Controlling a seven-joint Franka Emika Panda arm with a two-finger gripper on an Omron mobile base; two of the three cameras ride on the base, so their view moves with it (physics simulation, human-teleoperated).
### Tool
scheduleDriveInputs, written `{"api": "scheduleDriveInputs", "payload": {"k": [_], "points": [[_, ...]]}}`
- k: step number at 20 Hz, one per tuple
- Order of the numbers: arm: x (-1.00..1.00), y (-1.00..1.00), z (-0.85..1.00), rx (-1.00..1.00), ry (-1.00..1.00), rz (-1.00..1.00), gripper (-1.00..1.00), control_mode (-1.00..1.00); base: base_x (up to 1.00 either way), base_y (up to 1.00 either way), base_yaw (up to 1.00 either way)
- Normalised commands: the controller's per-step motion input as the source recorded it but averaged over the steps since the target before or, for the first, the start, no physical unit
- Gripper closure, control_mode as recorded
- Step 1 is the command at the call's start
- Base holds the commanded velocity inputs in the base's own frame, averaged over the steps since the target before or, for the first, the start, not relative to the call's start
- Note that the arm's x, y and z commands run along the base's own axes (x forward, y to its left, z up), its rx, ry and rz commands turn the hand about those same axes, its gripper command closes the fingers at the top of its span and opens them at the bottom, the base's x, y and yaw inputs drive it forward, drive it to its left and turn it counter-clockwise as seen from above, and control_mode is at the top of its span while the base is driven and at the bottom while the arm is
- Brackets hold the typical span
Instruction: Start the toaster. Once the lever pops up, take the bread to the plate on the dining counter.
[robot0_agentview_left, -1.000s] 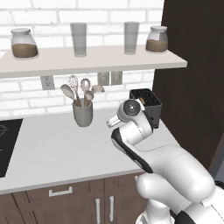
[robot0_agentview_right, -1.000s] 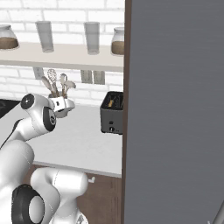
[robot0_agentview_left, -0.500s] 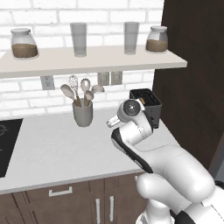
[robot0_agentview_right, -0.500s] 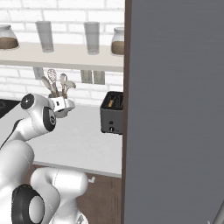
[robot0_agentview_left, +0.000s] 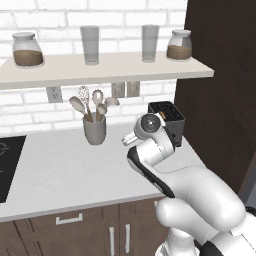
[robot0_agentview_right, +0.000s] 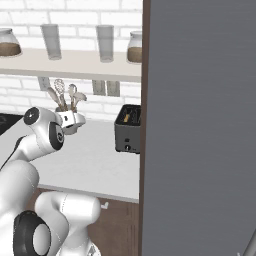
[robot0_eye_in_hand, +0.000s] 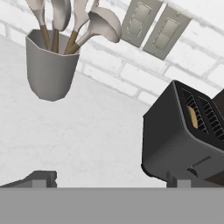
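Black and boxy, the toaster (robot0_eye_in_hand: 183, 135) stands on the white desk (robot0_agentview_left: 60, 165) at its right end, close against the dark tall cabinet (robot0_agentview_right: 200, 125), with the bread (robot0_eye_in_hand: 191, 117) sunk in one slot. The gripper (robot0_eye_in_hand: 111, 181) hovers short of it, jaws set wide apart. The toaster's lever side faces the robot, but the grey utensil cup (robot0_agentview_left: 94, 131) stands near; a misjudged reach could strike the toaster's body and shove it, or glance off the lever without latching it.

Matt black toaster (robot0_eye_in_hand: 181, 138); wooden-handled utensils (robot0_eye_in_hand: 72, 19)
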Motion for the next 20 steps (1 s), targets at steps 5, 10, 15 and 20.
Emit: {"api": "scheduleDriveInputs", "payload": {"k": [5, 10, 15, 20], "points": [[0.00, 0.00, 0.00, 0.00, 0.00, 0.00, -1.00, -1.00, 0.00, 0.00, 0.00], [0.00, 0.00, 0.00, 0.00, 0.00, 0.00, -1.00, -1.00, 0.00, 0.00, 0.00], [0.00, 0.00, 0.00, 0.00, 0.00, 0.00, -1.00, -1.00, 0.00, 0.00, 0.00], [0.00, 0.00, 0.00, 0.00, 0.00, 0.00, -1.00, -1.00, 0.00, 0.00, 0.00]]}}
